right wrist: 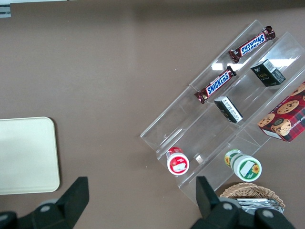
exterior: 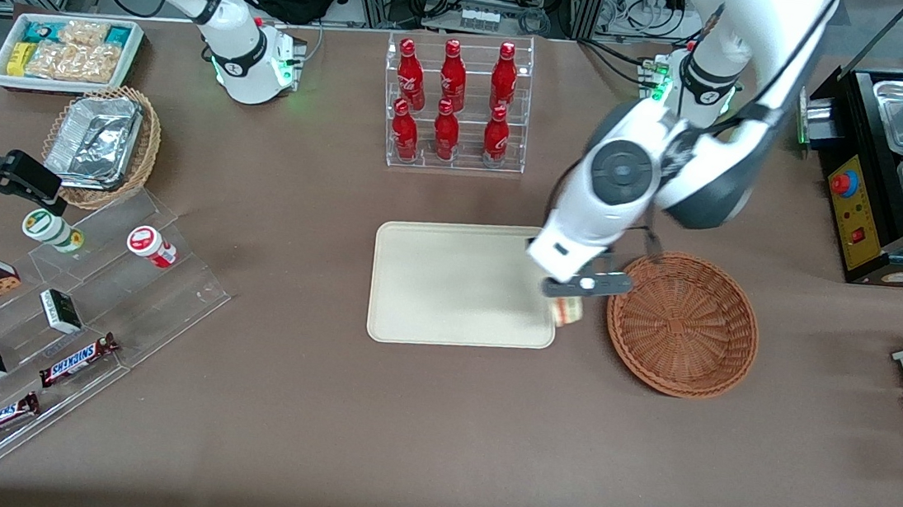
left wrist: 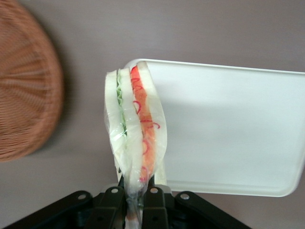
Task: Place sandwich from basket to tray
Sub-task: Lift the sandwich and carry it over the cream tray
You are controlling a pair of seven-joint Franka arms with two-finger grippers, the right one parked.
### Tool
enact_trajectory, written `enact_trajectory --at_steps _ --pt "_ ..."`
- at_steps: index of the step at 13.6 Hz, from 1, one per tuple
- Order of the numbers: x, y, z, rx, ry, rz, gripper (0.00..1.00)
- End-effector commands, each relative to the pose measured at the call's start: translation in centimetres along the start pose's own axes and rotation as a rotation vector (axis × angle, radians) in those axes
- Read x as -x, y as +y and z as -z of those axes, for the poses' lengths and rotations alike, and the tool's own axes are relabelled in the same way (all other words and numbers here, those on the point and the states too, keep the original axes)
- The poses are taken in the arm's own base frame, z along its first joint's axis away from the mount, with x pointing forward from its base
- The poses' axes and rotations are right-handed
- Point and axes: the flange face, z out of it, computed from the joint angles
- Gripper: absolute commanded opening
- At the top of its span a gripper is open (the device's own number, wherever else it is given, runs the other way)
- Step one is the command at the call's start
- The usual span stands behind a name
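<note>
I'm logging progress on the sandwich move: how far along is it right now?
Done: the sandwich is out of the basket, which shows no food. In hand: the gripper is shut on the sandwich's wrapping, holding it above the tray's corner nearest the basket. Left: carry it over the tray, set it down, release.
</note>
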Motion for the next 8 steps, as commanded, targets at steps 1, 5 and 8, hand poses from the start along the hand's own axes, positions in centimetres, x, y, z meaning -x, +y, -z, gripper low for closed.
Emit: enact_trajectory --at_steps 1,5,8 --pt "-0.3 4.5 -3.5 0.062 0.015 0.004 0.10" --pt "1.9 7.4 -6.9 0.056 0.003 -0.042 0.10" --pt "1.7 7.9 -9.5 0.075 0.003 -0.053 0.09"
